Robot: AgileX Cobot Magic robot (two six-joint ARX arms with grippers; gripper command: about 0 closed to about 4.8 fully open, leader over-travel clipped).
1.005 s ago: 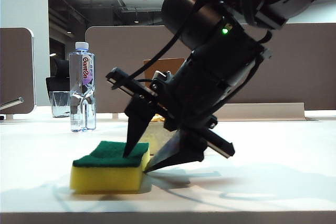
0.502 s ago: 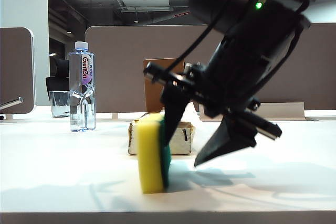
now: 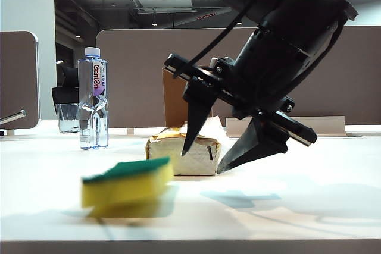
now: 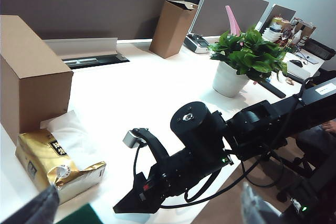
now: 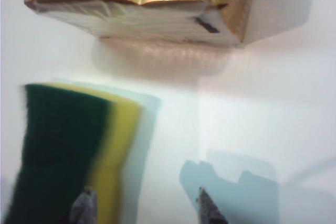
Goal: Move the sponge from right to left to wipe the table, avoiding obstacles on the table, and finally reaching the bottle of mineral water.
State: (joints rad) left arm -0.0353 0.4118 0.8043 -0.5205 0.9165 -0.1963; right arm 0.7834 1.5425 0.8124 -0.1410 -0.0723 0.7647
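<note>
R gripper [image 3: 201,162] hangs above the table [image 3: 309,218] w/ jaws spread and nothing between them; the sponge [image 3: 127,185] is loose, near-left of it, blurred and tilted, green side up, so prob. mid-tumble rather than settled. Tissue pack [image 3: 181,154] sits just behind, brown cardboard box [image 3: 178,102] behind that, and the bottle of mineral water [image 3: 93,98] stands far-left, well apart from the sponge, w/ a glass cup [image 3: 68,117] beside it.

L gripper [image 4: 142,208] is parked on the left side, wide open, empty; only blurred finger edges show in its wrist view.

Doing this step well, as I judge it:
- Wait till the sponge lies flat; grabbing it while it rocks risks another flip.
- Come down over its middle, jaws across the short waisted sides, green layer up if it lands that way.
- Press lightly only. Too much tilt on the wrist levers one edge up.
- Then slide left along the near strip of table, keeping in front of the tissue pack, and stop short of the bottle so it isn't knocked.
</note>
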